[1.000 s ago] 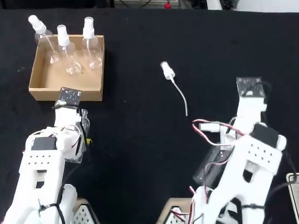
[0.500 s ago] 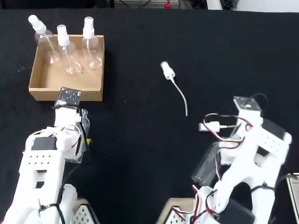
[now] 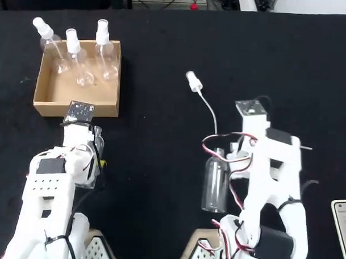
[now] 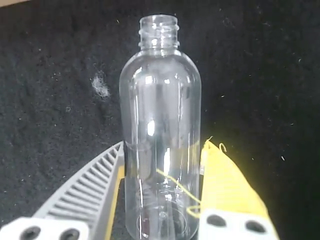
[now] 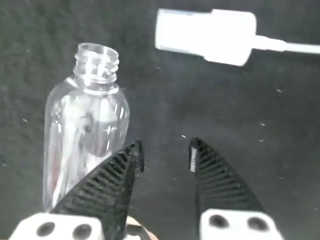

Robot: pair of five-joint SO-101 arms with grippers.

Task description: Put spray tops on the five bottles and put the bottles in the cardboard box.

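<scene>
My left gripper [image 4: 163,146] is clamped on an uncapped clear bottle [image 4: 161,125], low on the left of the high view, just below the cardboard box [image 3: 77,109]. The box sits at upper left and holds three bottles with spray tops [image 3: 76,57]. My right gripper [image 5: 165,147] has its jaws apart with nothing between them. A second uncapped bottle [image 3: 215,179] is just outside one finger, at lower centre. The loose spray top [image 3: 193,82] lies above it on the black table [image 3: 164,44], near centre.
</scene>
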